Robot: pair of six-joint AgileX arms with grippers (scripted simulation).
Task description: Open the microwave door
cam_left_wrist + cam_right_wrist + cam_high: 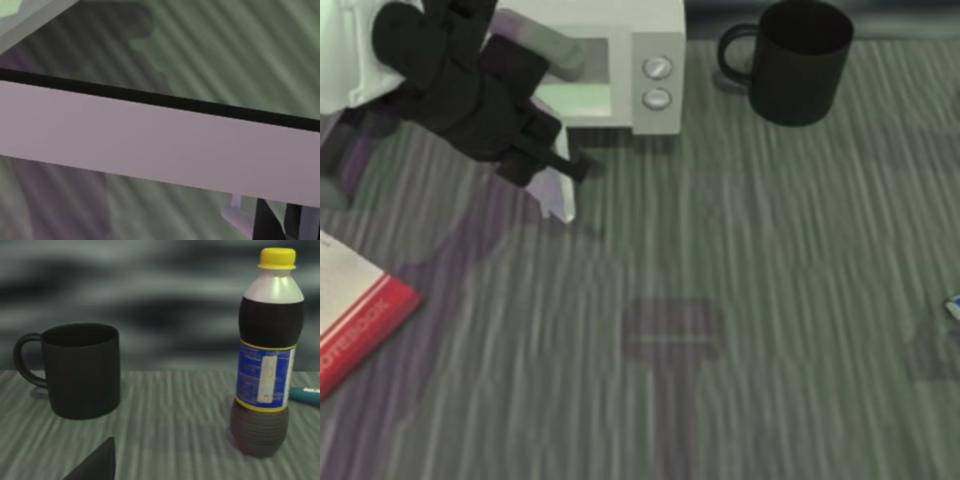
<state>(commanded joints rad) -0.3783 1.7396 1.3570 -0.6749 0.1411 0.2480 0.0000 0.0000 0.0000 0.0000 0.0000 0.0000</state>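
Note:
The white microwave (655, 40) stands at the table's back, with two silver knobs (657, 82) at its right and its pale green cavity (585, 95) exposed. The microwave door (560, 195) is swung out towards the front and shows edge-on. My left gripper (565, 165) is at the door's free edge, shut on it. In the left wrist view the door (150, 140) fills the frame as a pale band, with its handle (235, 215) beside my dark fingers (265, 227). My right arm is out of the top view; only one dark fingertip (97, 465) shows.
A black mug (800, 60) stands right of the microwave. It also shows in the right wrist view as the mug (80, 370), with a cola bottle (265, 365) to one side. A red book (350, 310) lies at the left edge. A small blue item (953, 307) lies at the right edge.

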